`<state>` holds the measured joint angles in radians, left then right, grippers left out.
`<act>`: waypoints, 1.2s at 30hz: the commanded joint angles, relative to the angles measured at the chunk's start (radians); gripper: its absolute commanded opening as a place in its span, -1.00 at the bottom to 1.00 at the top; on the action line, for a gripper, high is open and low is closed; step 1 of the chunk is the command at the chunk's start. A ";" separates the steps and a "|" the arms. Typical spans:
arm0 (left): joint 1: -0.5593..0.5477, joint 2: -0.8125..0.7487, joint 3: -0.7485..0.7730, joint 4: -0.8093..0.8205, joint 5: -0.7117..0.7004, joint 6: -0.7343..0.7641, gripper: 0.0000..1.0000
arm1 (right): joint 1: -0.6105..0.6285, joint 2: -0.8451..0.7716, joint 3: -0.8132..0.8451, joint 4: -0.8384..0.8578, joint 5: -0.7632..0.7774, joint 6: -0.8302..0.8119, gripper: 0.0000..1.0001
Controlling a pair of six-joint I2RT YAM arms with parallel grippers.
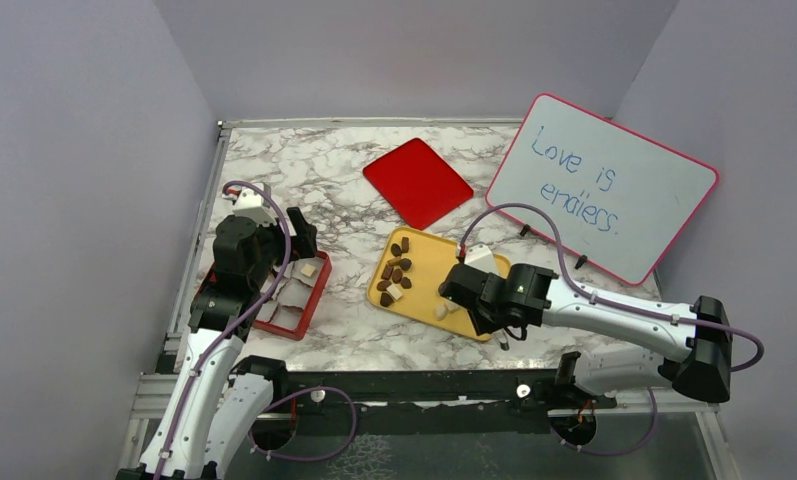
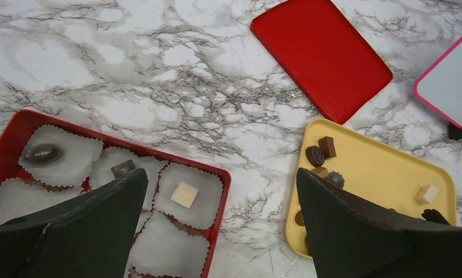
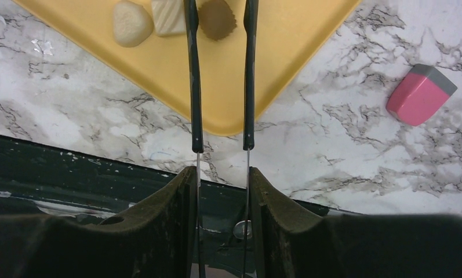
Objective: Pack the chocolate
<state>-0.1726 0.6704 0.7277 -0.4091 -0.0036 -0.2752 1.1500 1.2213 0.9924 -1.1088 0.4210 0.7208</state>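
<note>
Left gripper (image 2: 219, 174) is spread wide over the red box (image 2: 8, 133). Its paper cups hold a dark oval (image 2: 42, 153), a white square (image 2: 184, 194) and a small dark piece (image 2: 123, 168). Right gripper (image 3: 221, 174) is clamped on tweezers (image 3: 192, 87). A tan candy (image 3: 217, 19) sits between their arms on the yellow tray (image 3: 286, 52); can't tell if it's pinched. Other chocolates (image 1: 394, 272) are clustered on the tray's left side. Red lid (image 2: 321, 55) and whiteboard (image 1: 604, 185) sit beyond the tray, pink eraser (image 3: 419, 94) near its corner.

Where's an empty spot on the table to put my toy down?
The biggest bare marble is at the far left, between the red lid and the table's left edge. A narrow strip runs between the red box and the yellow tray. The tray is crowded with chocolates and the right gripper's tweezers.
</note>
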 commanded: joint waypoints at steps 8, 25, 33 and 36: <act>-0.002 -0.024 -0.008 0.016 0.011 0.010 0.98 | -0.006 -0.005 0.007 0.025 -0.033 0.007 -0.19; -0.002 0.004 0.001 0.020 -0.013 0.007 0.98 | -0.006 -0.053 -0.034 -0.012 -0.092 0.037 -0.24; -0.002 -0.043 -0.009 0.016 -0.031 0.006 0.98 | -0.006 -0.058 -0.038 0.003 -0.054 0.032 -0.37; -0.002 -0.051 -0.010 0.015 -0.032 0.005 0.98 | -0.006 -0.065 -0.025 -0.003 -0.045 0.033 -0.39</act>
<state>-0.1726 0.6468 0.7269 -0.4088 -0.0128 -0.2752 1.1496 1.1831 0.9577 -1.1164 0.3447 0.7441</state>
